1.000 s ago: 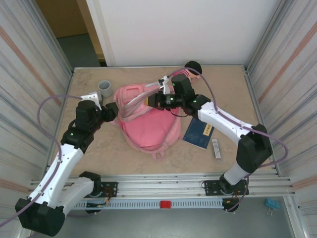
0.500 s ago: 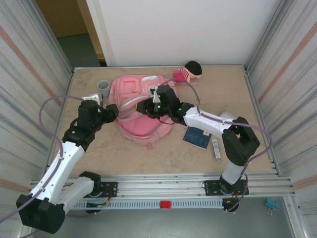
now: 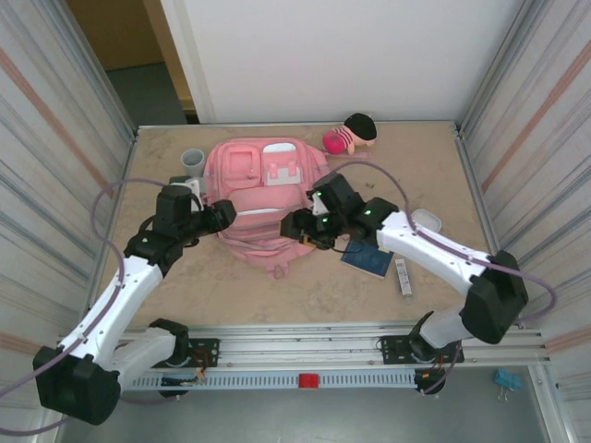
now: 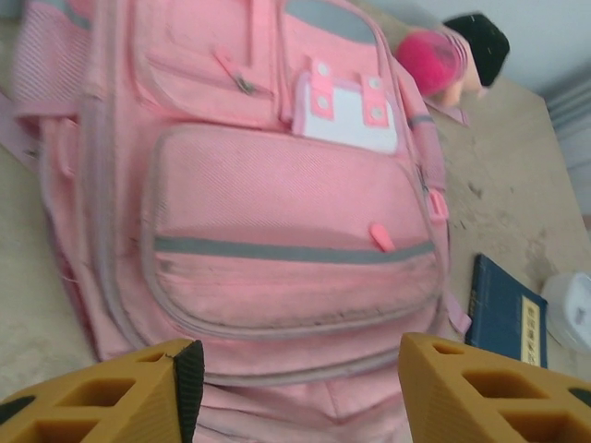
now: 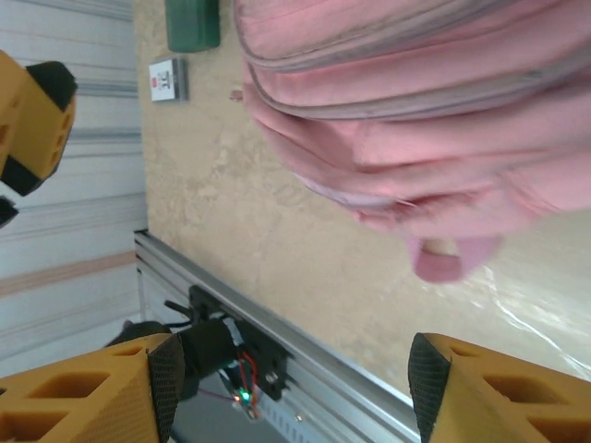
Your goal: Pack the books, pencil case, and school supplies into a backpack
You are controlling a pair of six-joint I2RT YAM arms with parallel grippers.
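Little of the packing can be counted as done. The pink backpack [image 3: 268, 194] is laid flat on the table [image 3: 397, 175], front upward, and its front pockets are seen zipped shut. The main compartment has already been unzipped. The dark blue book [image 3: 369, 259] is found on the table just beside the backpack's lower right edge, with the narrow grey-white strip [image 3: 404, 276] near it and the white rounded box [image 3: 426, 220] farther right. The dark green pencil case [image 5: 192, 23] and the small white card [image 5: 168, 79] are seen lying on the table off the backpack's left side (both caught in the right wrist view). Every item is therefore judged as yet to be packed, and the front flap probably has to be lifted again first.

The left gripper [image 4: 297, 374] is set at the backpack's left edge with its fingers moderately apart. Pink fabric is seen beyond the gap, but nothing is clamped between them. The right gripper [image 5: 295, 374] is spread wide and nothing is held in it. Its fingers are held well above the table beside the backpack's bottom corner, apart from the fabric, with a pink tab [image 5: 441, 261] just ahead.
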